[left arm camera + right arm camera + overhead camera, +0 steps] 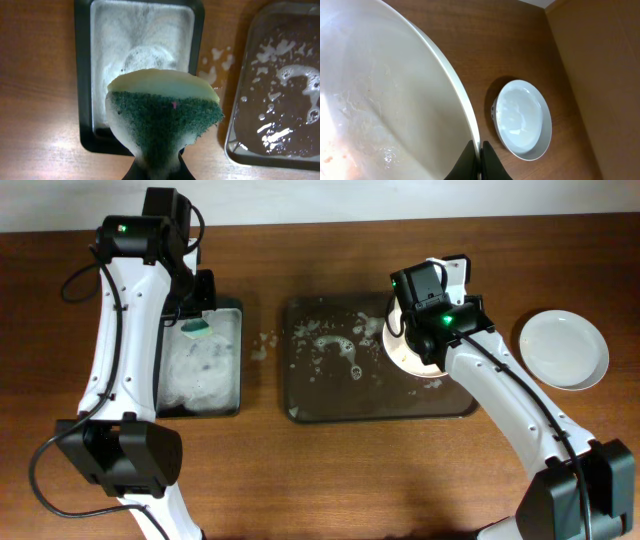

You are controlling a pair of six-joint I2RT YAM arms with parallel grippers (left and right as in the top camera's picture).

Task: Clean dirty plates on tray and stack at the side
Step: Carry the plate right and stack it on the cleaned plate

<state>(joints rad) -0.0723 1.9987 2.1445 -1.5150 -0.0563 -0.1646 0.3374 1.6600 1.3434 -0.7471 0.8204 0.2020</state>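
Observation:
My right gripper (pixel 479 160) is shut on the rim of a white plate (pixel 385 100) and holds it tilted over the right part of the dark brown tray (pixel 330 405). The plate (pixel 405 350) has wet streaks and a faint orange smear. The tray holds foamy water. A second white plate (pixel 563 348) lies on the table at the far right; it also shows in the right wrist view (pixel 522 119). My left gripper (pixel 159 167) is shut on a green and yellow sponge (pixel 165 115) above the black tray (pixel 85 100). A third plate is not in view.
The narrow black tray (pixel 235 355) at the left holds white foam. Foam spots (pixel 262 345) lie on the wooden table between the two trays. The table's far edge meets a white wall.

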